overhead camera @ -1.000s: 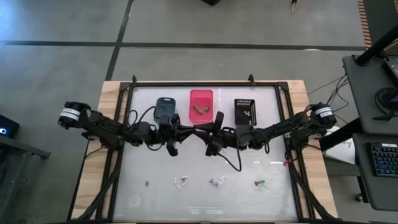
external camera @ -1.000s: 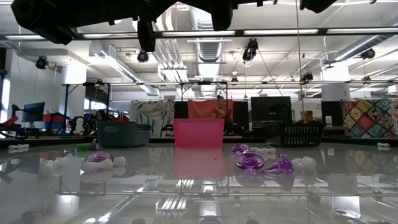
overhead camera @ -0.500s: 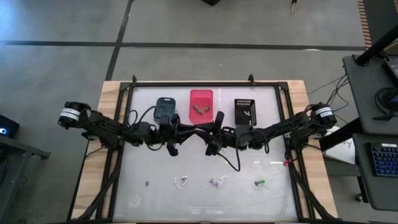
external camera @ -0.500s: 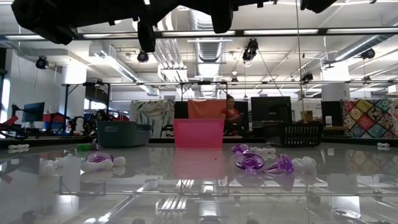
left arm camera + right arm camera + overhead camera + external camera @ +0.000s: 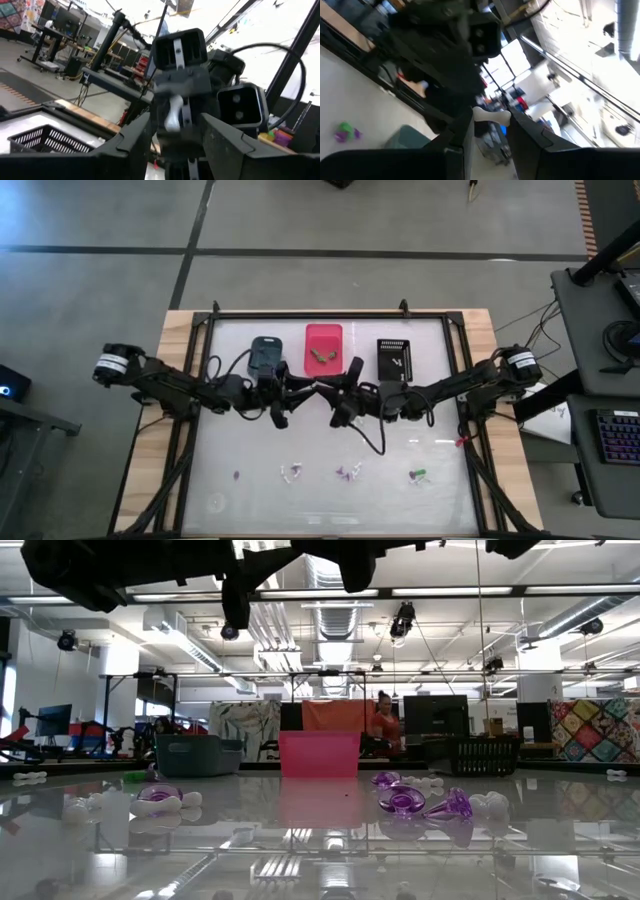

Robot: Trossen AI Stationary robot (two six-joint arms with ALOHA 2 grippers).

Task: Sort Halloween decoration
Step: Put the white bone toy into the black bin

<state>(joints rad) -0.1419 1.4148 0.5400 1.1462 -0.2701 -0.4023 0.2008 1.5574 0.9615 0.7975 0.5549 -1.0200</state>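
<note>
- Both arms meet in the air above the middle of the table (image 5: 240, 450), fingertips facing each other, well above the surface.
- Right gripper (image 5: 332, 392): fingers clamped on a small white bone-shaped trinket (image 5: 492, 116), held by its two ends; the left wrist view shows the same piece pinched between those fingers.
- Left gripper (image 5: 296, 394): fingers apart, flanking the right gripper's tip, nothing in them. Looks like a handover between the arms; the bone sits with the right.
- Remaining trinkets lie loose in a row near one long edge of the table: a purple piece (image 5: 237, 476), a white pair (image 5: 292, 472), a purple cluster (image 5: 348, 472), a green-and-purple one (image 5: 418, 475).
- Low view: purple ring (image 5: 405, 802) touching a purple cone, with white bones beside them.
- Blue-grey bin (image 5: 267, 352), pink bin (image 5: 323, 338) and black bin (image 5: 395, 358) line the opposite long edge; the pink one has a few pieces in it.
- Handling, judged: tiny, light, stiff plastic, likely slick on the glossy top, easy to flick away.
- Best hold: bones across the thin shaft, rings across the band, with a narrow pinch from straight above.
</note>
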